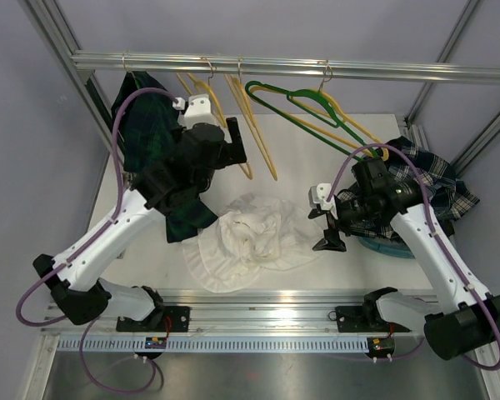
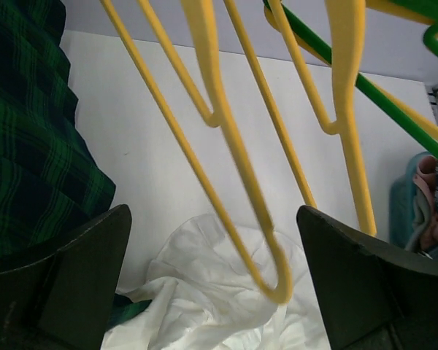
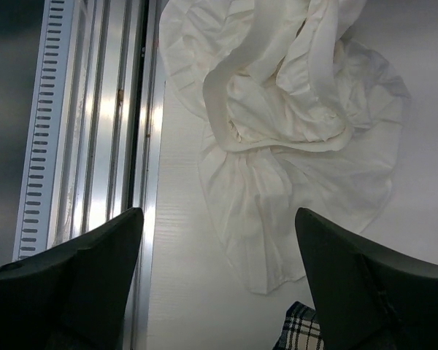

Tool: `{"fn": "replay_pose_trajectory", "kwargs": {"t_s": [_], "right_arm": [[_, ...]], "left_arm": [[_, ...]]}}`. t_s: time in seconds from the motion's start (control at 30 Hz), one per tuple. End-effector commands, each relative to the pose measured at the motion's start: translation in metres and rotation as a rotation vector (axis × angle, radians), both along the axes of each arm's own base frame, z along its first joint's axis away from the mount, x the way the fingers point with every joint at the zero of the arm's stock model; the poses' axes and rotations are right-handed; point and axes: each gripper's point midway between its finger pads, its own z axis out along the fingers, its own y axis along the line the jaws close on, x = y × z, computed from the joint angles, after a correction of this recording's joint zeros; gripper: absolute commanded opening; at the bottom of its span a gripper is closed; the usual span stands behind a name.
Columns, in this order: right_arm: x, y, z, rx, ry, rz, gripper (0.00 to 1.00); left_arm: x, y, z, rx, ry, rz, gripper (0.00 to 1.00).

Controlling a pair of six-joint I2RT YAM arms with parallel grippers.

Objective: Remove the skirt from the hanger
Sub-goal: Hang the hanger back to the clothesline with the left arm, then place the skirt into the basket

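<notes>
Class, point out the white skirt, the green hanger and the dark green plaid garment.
White skirt (image 1: 250, 237), top view, middle of the crumpled cloth.
Green hanger (image 1: 296, 104), top view, its upper bar.
Dark green plaid garment (image 2: 29, 146), left wrist view, hanging folds.

White crumpled skirt (image 1: 250, 237): centre of white desk (image 1: 317, 142). Dark green plaid garment (image 1: 146, 125): hanging from metal rail (image 1: 292, 67) at 10 o'clock. Yellow plastic hangers (image 1: 254, 133): on rail, 12 o'clock. Green plastic hanger (image 1: 296, 112): right of those. Plaid cloth pile (image 1: 437, 187): 3 o'clock.
</notes>
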Motion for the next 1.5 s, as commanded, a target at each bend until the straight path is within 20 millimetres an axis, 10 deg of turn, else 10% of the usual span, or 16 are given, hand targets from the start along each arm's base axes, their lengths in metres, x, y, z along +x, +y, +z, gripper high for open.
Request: {"fn": "replay_pose_trajectory", "kwargs": {"t_s": [0.0,0.6,1.07,1.27,1.47], "right_arm": [[0.003,0.014,-0.014,-0.006,-0.047,0.134,0.92],[0.063,0.135,-0.071,-0.156,-0.438,-0.025,0.99],[0.06,0.162,-0.159,-0.27,-0.253,-0.1,0.99],[0.066,0.167,-0.192,-0.338,-0.248,-0.064,0.74],[0.05,0.153,-0.205,-0.408,-0.171,-0.012,0.13]], "left_arm": [[-0.023,0.013,0.024,-0.044,-0.013,-0.054,0.99],[-0.105,0.083,-0.011,-0.045,0.024,-0.117,0.99],[-0.118,0.104,-0.034,-0.076,0.029,-0.057,0.99],[-0.122,0.11,-0.037,-0.094,0.023,-0.042,0.99],[-0.128,0.12,-0.04,-0.111,0.016,-0.019,0.99]]}}
